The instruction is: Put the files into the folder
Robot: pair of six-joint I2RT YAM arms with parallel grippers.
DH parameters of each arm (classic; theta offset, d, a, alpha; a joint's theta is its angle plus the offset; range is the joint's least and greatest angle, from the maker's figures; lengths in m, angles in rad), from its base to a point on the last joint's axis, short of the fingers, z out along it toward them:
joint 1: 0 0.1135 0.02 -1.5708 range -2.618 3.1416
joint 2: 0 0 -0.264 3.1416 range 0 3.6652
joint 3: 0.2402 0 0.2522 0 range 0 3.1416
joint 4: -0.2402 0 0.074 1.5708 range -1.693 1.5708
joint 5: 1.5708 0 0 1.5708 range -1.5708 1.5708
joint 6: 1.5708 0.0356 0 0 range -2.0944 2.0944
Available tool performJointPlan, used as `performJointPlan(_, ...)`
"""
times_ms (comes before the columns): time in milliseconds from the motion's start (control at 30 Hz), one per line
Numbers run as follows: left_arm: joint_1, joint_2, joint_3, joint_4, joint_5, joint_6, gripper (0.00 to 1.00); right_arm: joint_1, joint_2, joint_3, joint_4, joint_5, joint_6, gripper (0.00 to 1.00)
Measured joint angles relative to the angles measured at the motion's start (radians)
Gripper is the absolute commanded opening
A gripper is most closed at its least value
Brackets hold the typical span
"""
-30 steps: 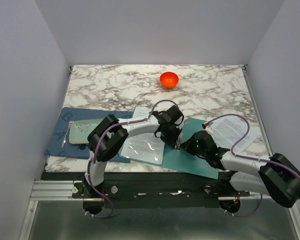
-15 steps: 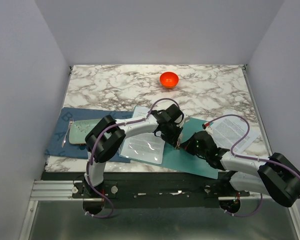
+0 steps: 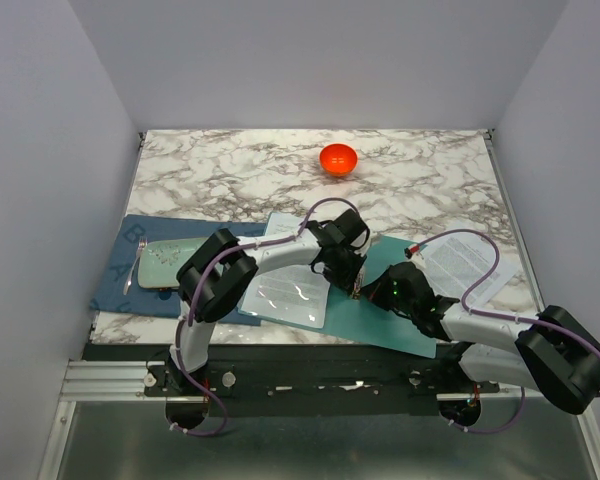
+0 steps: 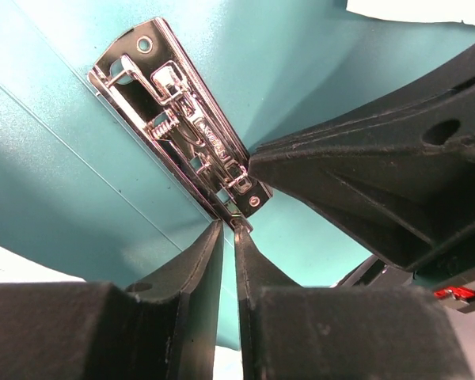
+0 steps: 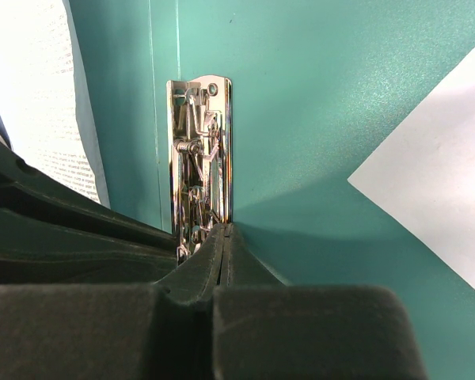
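The teal folder (image 3: 380, 318) lies open near the table's front edge. Its clear sleeve (image 3: 285, 290) is spread to the left. The metal clip (image 4: 182, 127) (image 5: 199, 150) runs along the spine. My left gripper (image 4: 228, 227) (image 3: 347, 282) comes in from the left, its jaws almost together on the clip's near end, with a thin gap showing. From the right, my right gripper (image 5: 224, 229) (image 3: 373, 291) is shut, tips against the same end of the clip, nothing between them. The files (image 3: 465, 262) lie flat right of the folder, one white corner (image 5: 435, 214) overlapping the teal.
An orange bowl (image 3: 338, 158) sits at the back centre of the marble table (image 3: 230, 170). On the left, a pale green tray (image 3: 170, 262) rests on a dark blue mat (image 3: 130, 285). White walls close in three sides.
The left arm's elbow has wobbled slightly. Both grippers stay at the clip, and the folder and files have not moved.
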Motion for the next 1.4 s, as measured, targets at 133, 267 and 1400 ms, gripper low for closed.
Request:
performJointPlan(133, 0.000, 0.007, 0.008, -0.004, 0.000, 0.000, 0.19, 0.000, 0.000, 0.000, 0.000, 0.000, 0.000, 0.01)
performJointPlan(267, -0.002, 0.010, 0.010, -0.006, 0.000, -0.001, 0.18, 0.000, 0.000, -0.002, 0.004, 0.000, 0.001, 0.01)
performJointPlan(1400, -0.021, 0.082, 0.109, -0.113, -0.031, -0.010, 0.00, -0.011, 0.073, -0.035, 0.147, -0.007, 0.045, 0.01)
